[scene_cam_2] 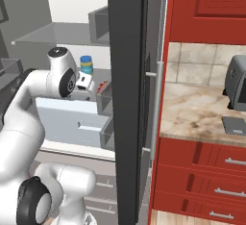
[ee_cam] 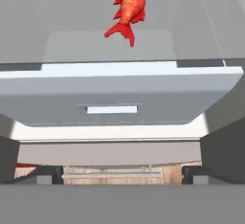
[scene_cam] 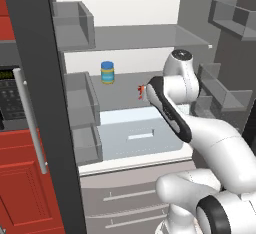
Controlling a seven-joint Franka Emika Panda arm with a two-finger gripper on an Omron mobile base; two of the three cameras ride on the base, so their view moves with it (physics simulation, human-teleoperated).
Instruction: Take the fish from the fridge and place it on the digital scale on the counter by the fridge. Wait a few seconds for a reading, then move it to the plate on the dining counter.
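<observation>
Fridge (scene_cam: 45, 103), doors open — grey shelves inside, pale blue-white drawer (scene_cam: 137, 135) below them. Fish (ee_cam: 128, 8), red-orange: lying on the grey shelf just behind the drawer, free of the gripper (ee_cam: 122, 174), whose fingers stand wide apart and hold nothing. Blue jar (scene_cam: 107, 72) with yellow band: same shelf, further back and apart from the fish. Arm's forearm partly hides the fish in the left base view. Counter (scene_cam_2: 192, 113), marbled, red drawer fronts — beside the fridge, bearing the digital scale (scene_cam_2: 234, 125) and a grey toaster (scene_cam_2: 237, 82).
</observation>
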